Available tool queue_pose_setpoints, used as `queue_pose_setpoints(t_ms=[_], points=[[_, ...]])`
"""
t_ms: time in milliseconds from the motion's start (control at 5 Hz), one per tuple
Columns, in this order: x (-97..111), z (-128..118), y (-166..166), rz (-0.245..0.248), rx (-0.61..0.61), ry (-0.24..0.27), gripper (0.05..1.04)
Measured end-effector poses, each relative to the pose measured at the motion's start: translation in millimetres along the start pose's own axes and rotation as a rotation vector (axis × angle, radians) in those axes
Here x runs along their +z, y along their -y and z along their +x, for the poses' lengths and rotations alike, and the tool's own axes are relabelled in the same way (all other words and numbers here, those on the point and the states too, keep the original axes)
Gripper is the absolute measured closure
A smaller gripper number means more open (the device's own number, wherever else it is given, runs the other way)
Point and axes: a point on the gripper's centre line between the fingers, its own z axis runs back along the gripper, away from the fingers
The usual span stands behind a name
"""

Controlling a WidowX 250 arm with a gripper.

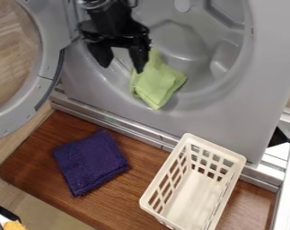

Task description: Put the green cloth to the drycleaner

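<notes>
Dryer (231, 105): grey, round opening, door (49, 54) swung open at view's left.
Green cloth (158, 83): one, folded, light green, lying on lower lip of dryer opening.
Gripper (121, 68): black, at dryer opening, fingers spread wide, one fingertip overlapping cloth's upper edge in view; contact cannot be told.
Purple cloth (90, 161): one, folded, on brown wooden board (144, 164) in front of dryer.
Basket (228, 154): cream plastic, slotted sides, same board, near dryer front.

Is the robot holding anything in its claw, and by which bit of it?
Nothing is held. The claw is open, with a gap between its fingers, and the green cloth lies beside it in the machine's round opening.
</notes>
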Motion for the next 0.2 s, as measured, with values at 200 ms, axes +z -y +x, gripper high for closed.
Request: queue_pose_setpoints(t_ms=[200], points=[[5.6,-22.2,-7.4,0.005,0.006,-0.025,0.083]])
